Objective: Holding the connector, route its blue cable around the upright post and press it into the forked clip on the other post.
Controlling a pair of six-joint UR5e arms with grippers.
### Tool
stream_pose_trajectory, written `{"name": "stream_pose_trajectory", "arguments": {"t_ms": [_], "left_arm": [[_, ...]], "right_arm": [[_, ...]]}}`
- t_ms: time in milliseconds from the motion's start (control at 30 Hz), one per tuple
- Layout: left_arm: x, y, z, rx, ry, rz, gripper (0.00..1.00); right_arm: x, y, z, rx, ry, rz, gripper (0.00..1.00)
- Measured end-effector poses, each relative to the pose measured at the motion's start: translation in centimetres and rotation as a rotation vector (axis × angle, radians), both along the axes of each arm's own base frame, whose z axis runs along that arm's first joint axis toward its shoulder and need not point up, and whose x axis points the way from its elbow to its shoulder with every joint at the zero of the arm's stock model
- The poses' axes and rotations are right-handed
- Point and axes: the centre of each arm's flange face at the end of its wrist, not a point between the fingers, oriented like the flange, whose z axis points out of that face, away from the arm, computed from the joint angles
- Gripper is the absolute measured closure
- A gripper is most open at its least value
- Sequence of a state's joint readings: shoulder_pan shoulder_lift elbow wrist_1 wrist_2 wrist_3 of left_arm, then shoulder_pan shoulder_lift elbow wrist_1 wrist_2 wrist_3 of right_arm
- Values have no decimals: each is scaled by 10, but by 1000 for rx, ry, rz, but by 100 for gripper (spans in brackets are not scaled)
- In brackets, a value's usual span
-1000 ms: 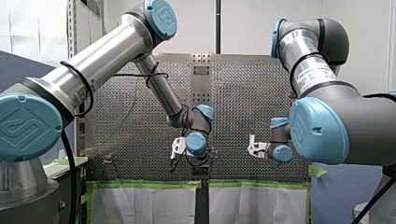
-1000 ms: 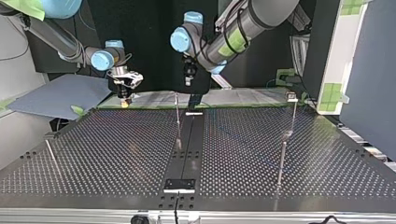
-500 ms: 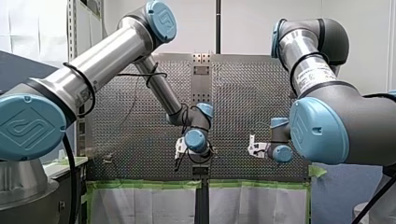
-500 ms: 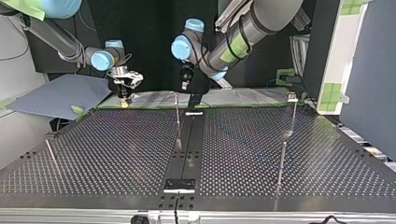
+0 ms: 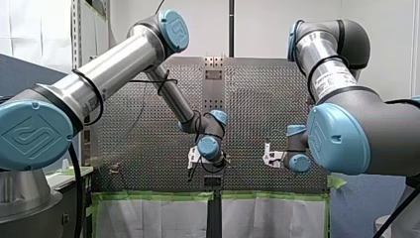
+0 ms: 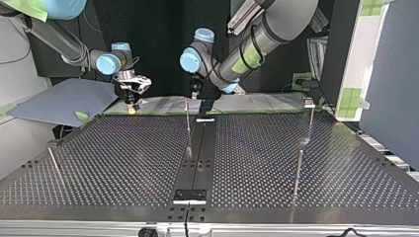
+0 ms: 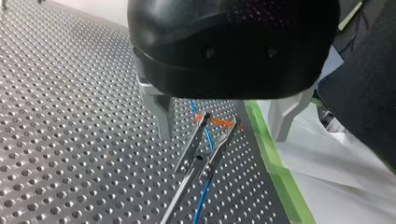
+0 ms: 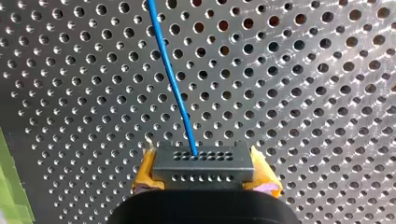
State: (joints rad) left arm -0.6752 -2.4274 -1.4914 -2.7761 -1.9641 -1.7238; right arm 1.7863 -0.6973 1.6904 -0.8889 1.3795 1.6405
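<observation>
The black connector (image 8: 203, 163) sits clamped between the yellow pads (image 8: 145, 173) of my right gripper (image 8: 203, 173), and its blue cable (image 8: 172, 79) runs away over the perforated plate. In the left wrist view my left gripper (image 7: 222, 135) stands open, its metal fingers (image 7: 163, 116) either side of the forked clip (image 7: 212, 135) with orange tips. The blue cable (image 7: 201, 196) passes between the clip's prongs. In the top view my left gripper (image 6: 196, 91) hangs just above the thin clip post (image 6: 188, 128), and my right gripper (image 6: 131, 104) hovers further to the view's left.
The perforated table (image 6: 123, 163) has a green taped edge (image 7: 275, 168) close behind the clip. Further thin posts stand at the top view's right (image 6: 298, 170), at its far right (image 6: 310, 116) and at its left (image 6: 53, 163). A black strip (image 6: 197, 158) runs down the middle.
My left arm's gripper has dropped a little and come closer to the clip post's top. The right arm and the connector have not moved.
</observation>
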Motion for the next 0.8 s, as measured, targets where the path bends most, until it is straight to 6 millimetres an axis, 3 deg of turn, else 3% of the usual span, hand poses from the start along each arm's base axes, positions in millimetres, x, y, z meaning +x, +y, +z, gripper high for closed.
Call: {"name": "stream_pose_trajectory", "arguments": {"t_ms": [800], "left_arm": [[-7, 1, -1, 41, 24, 15, 0]], "right_arm": [[2, 2, -1, 10, 2, 7, 100]]}}
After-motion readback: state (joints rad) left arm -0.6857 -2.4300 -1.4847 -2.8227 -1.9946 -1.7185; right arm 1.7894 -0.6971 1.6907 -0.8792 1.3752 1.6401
